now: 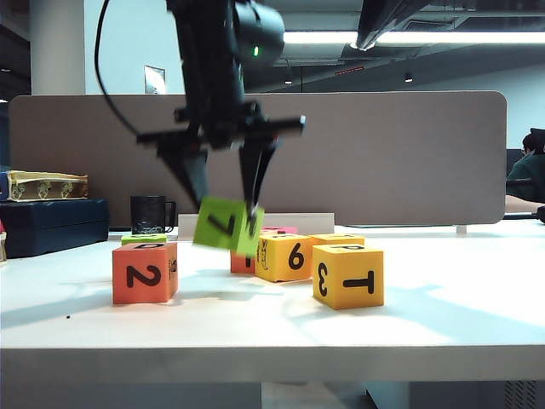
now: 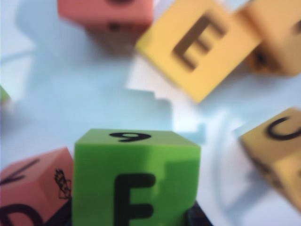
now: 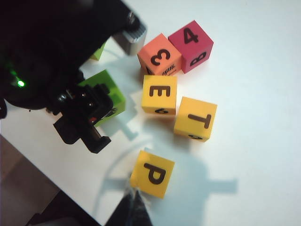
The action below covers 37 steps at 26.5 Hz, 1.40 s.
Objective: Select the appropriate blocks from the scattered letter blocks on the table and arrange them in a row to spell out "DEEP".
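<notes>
Blocks sit scattered on the white table, and one of them is up in the air. The left end effector hangs above the middle of the table with its two dark fingers pointing down, and they are clamped on the lime-green block. That block is tilted, with a black 7 facing the outside camera, and it floats just above the table, between the salmon block with a 2 on the left and the yellow-orange block with a 6 on the right. From the left wrist camera the green block fills the near part of the view, showing a black E and a 9 on another face. Past it lie the yellow-orange block with its E face up and a salmon block farther off, and the salmon block with a small drawing sits just beside the green one. The yellow-orange block with 3 and T stands nearest the front edge on the right. From the right wrist camera it shows a P on top. The right end effector is high above the table, its tips pressed together, holding nothing.
</notes>
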Motion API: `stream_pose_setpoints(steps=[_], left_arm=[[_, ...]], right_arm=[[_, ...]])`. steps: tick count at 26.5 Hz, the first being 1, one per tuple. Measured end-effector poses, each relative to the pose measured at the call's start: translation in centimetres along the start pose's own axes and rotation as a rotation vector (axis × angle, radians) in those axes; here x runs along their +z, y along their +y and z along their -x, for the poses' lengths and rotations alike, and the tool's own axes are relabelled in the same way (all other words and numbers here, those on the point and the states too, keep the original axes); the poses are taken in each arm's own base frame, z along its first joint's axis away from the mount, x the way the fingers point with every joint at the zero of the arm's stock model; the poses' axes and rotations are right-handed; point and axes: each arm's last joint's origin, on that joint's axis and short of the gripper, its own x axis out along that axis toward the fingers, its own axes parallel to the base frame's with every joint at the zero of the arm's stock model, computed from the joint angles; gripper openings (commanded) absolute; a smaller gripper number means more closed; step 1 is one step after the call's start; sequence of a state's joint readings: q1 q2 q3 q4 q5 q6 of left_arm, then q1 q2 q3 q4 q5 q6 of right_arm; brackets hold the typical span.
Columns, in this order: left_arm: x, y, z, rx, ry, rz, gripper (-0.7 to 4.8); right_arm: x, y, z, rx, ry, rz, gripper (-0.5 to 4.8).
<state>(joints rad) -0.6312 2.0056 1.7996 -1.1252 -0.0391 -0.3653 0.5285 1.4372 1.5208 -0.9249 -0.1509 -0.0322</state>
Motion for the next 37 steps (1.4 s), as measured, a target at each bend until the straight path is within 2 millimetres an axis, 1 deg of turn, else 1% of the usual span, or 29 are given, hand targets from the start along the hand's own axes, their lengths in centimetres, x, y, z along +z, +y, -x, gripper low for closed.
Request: stream_pose_setpoints(steps=[2, 5, 7, 12, 13, 16, 17, 18, 21, 25, 30, 34, 37], left_arm=[[-0.7, 0.2, -1.7, 0.013, 0.038, 0.024, 2.38], [-1.1, 0.1, -3.0, -0.024, 0.041, 0.056, 2.38], [-1.3, 0.1, -3.6, -0.025, 0.042, 0.075, 2.37], [-1.5, 0.2, -3.7, -0.028, 0.036, 0.104, 2.4], [-1.5, 0.2, -3.7, -0.028, 0.036, 0.104, 2.53], [-1.6, 0.2, -3.7, -0.029, 0.043, 0.104, 3.63], [-1.7, 0.2, -3.8, -0.025, 0.05, 0.104, 3.92], [-1.8, 0.3, -4.0, -0.017, 0.068, 0.104, 4.05], [-2.2, 0.4, -4.2, 0.002, 0.109, 0.103, 4.05], [-2.3, 0.5, -4.1, 0.006, 0.121, 0.1, 4.05], [-2.1, 0.1, -3.5, -0.018, 0.114, 0.08, 4.05], [-1.0, -0.2, -0.9, -0.049, 0.047, 0.052, 4.04], [-0.8, -0.3, -0.2, -0.055, 0.035, 0.022, 4.04]], right_arm=[[-0.1, 0.0, 0.0, 0.0, 0.011, -0.002, -0.01], [-0.2, 0.0, 0.0, 0.001, 0.026, -0.004, -0.01], [-0.3, 0.0, 0.0, 0.001, 0.028, -0.004, -0.01], [-0.3, 0.0, 0.0, 0.001, 0.031, -0.005, -0.01], [-0.3, 0.0, 0.0, 0.001, 0.03, -0.005, -0.01], [-0.3, 0.0, 0.0, 0.001, 0.03, -0.005, -0.01], [-0.3, 0.0, 0.0, 0.001, 0.03, -0.005, -0.01], [-0.3, 0.0, 0.0, 0.001, 0.03, -0.005, -0.01], [-0.3, 0.0, 0.0, 0.001, 0.03, -0.005, -0.01], [-0.3, 0.0, 0.0, 0.001, 0.029, -0.004, -0.01], [-0.3, 0.0, 0.0, 0.001, 0.028, -0.004, -0.01], [-0.3, 0.0, 0.0, 0.001, 0.029, -0.004, -0.01], [-0.3, 0.0, 0.0, 0.001, 0.028, -0.004, -0.01]])
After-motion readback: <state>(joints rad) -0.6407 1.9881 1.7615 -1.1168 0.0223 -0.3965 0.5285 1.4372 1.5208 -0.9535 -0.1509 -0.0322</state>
